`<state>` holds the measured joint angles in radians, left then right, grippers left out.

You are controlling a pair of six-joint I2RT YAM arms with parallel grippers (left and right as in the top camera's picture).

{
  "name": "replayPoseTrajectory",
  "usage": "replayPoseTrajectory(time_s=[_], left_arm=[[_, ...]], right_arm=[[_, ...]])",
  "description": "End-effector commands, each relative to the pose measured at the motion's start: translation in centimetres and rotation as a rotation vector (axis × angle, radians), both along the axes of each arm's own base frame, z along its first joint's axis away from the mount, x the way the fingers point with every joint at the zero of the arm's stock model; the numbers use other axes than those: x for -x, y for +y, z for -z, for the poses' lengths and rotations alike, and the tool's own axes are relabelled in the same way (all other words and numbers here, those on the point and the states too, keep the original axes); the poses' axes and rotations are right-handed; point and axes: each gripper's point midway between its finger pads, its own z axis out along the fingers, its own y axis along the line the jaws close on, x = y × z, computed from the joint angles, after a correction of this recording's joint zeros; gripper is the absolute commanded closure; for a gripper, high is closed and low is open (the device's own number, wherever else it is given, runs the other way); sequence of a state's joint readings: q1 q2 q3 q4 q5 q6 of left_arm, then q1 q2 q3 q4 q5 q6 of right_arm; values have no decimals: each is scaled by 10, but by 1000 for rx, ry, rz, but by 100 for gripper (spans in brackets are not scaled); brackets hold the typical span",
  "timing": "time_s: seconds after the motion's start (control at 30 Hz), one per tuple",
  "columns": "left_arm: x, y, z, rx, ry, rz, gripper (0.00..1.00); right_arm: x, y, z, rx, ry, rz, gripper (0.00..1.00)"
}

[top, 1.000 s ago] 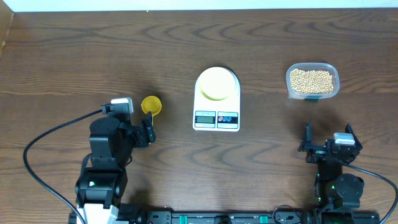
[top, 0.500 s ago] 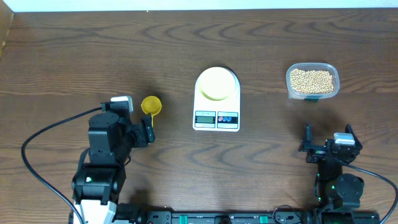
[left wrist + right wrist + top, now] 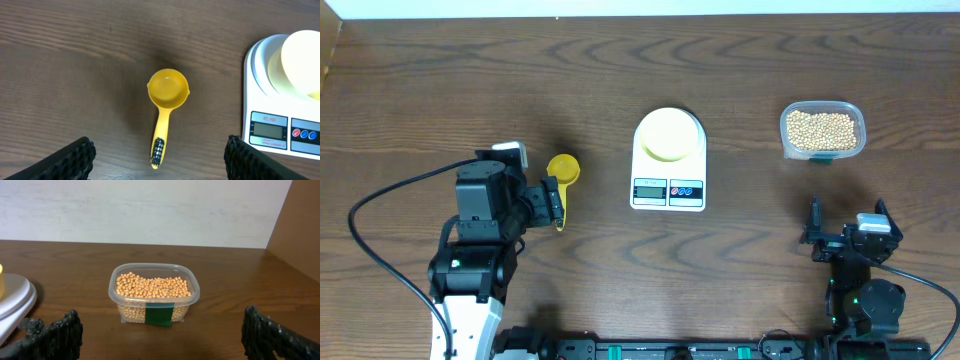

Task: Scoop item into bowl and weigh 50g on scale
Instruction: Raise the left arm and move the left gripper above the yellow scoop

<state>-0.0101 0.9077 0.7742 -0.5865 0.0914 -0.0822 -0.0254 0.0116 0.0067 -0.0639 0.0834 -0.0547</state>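
Note:
A bright yellow scoop (image 3: 167,90) lies empty on the table with its handle pointing toward my left gripper (image 3: 160,167). That gripper is open, and its fingers hang well above the handle's end without touching it. The pale yellow bowl (image 3: 669,135) sits on the white scale (image 3: 668,192), right of the scoop (image 3: 562,170). The tan beans (image 3: 152,286) fill a clear container (image 3: 153,305) ahead of my open, empty right gripper (image 3: 160,342). From above, the left gripper (image 3: 556,203) hangs over the scoop's handle and the right gripper (image 3: 847,228) stays near the front edge.
The scale's display and its red and blue buttons (image 3: 305,134) face the front. The bean container (image 3: 822,130) stands at the back right, with a green label on its near side. A black cable (image 3: 390,205) loops left of the left arm.
My left arm has shifted only slightly, keeping its open gripper over the scoop's handle. The right arm, scale, bowl and container have not moved.

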Motion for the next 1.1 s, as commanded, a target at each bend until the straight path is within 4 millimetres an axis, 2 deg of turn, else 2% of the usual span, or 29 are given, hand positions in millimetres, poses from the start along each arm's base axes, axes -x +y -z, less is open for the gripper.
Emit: replayPoseTrajectory(time_s=[0.0,0.17,0.43,1.07], left_arm=[[-4,1,-12,4,-26,-9,15],[-4,7,-10,4,-7,-28,15],[0,20,0,8,114,-75,15],[-29,21,-7,-14,281,-33,15]], right_arm=[[0,1,0,-12,-3,0,1],[0,1,0,-12,-3,0,1],[0,1,0,-12,-3,0,1],[0,1,0,-12,-3,0,1]])
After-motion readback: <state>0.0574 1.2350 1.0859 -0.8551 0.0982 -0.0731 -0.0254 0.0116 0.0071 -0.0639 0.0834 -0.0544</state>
